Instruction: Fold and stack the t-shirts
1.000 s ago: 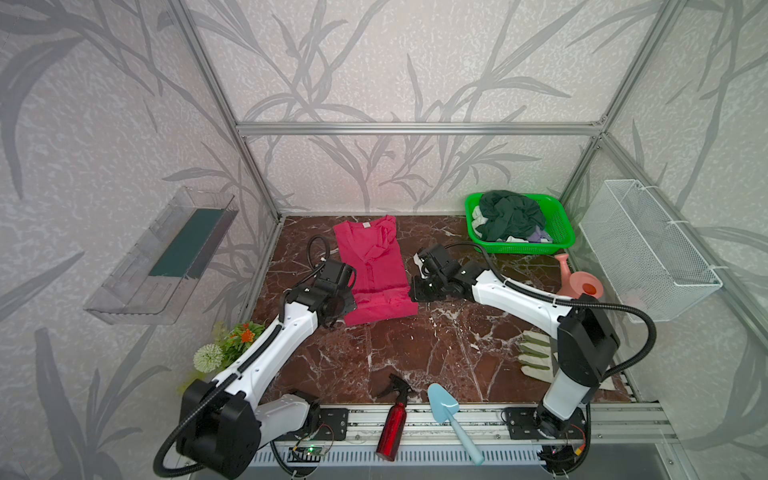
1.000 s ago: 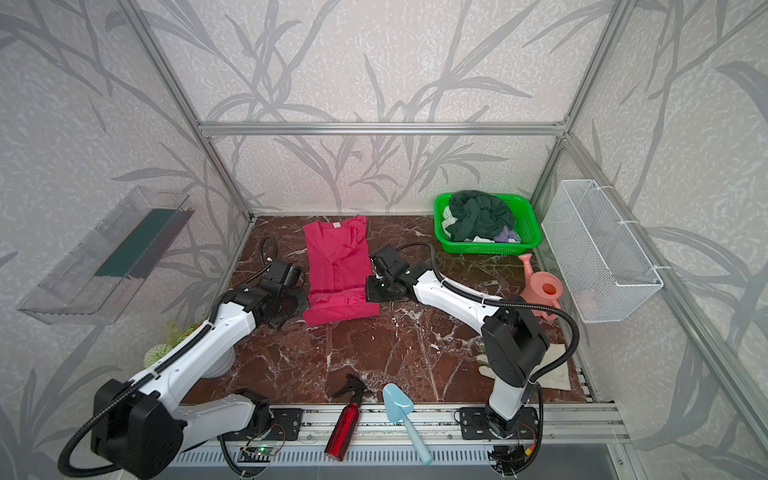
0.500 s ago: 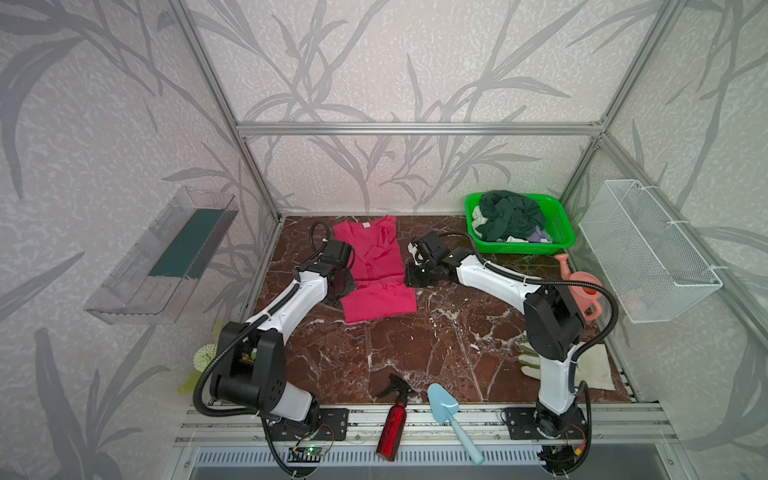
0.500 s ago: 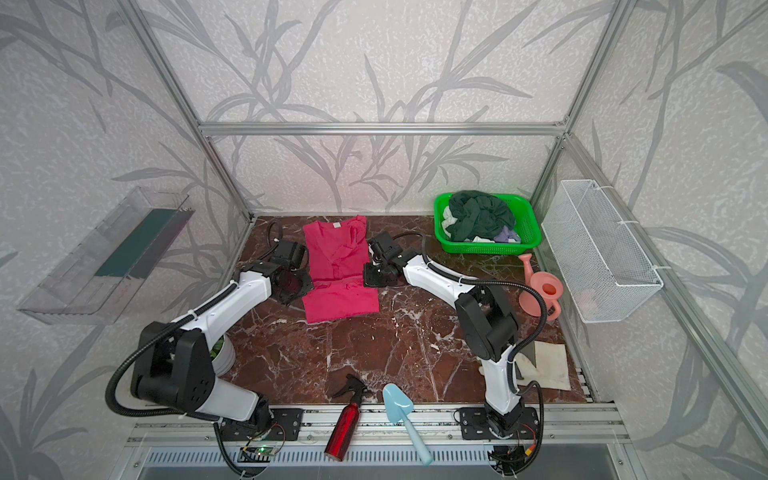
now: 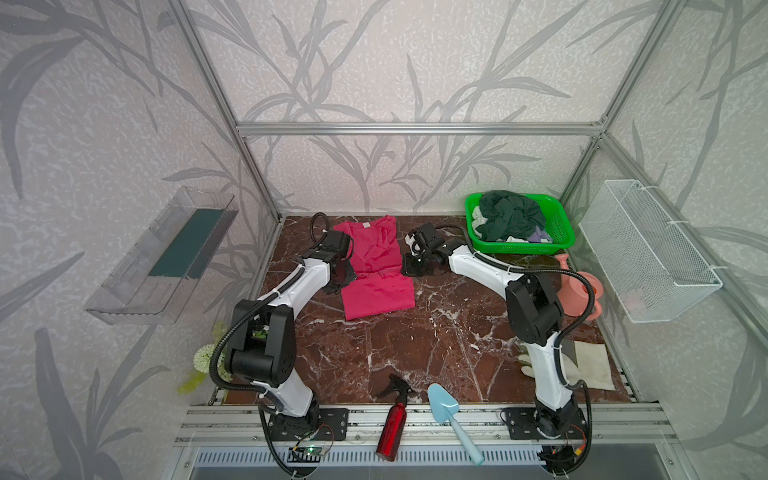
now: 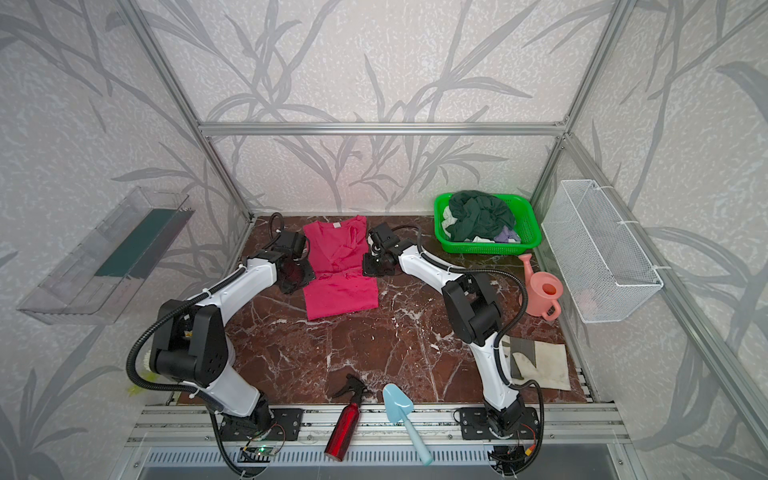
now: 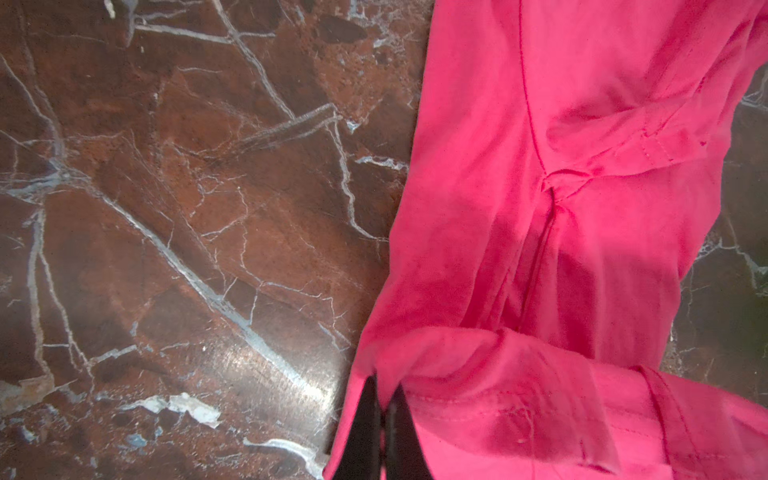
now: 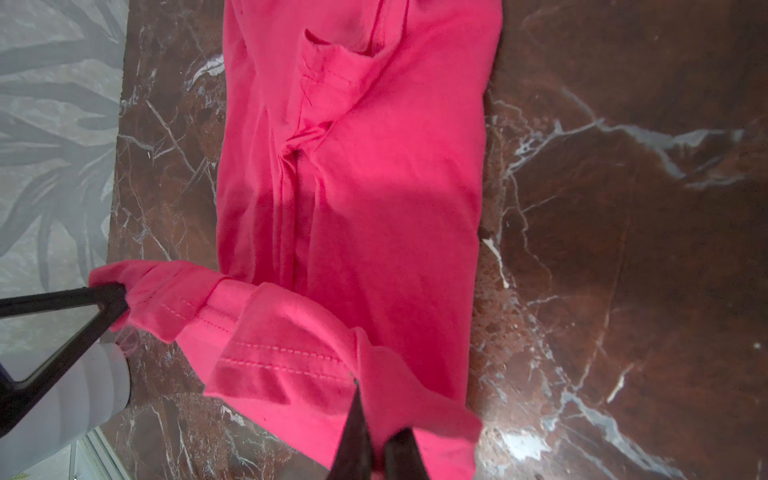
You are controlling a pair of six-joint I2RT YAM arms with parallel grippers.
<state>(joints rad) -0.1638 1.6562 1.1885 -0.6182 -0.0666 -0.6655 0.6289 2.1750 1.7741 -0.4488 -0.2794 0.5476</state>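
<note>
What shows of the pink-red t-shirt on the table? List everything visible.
The bright pink-red soft cloth t-shirt lies lengthwise on the brown white-veined marble tabletop, its collar with a small white neck label at the far end. Its sides and short sleeves are folded inward, making a narrow creased strip. The stitched bottom hem is raised and doubled over the body, pinched at one corner by the shut left claw and at the other by the shut right claw.

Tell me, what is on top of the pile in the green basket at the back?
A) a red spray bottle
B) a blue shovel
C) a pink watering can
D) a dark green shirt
D: a crumpled dark green t-shirt tops the heap of cloth inside the green basket.
</note>
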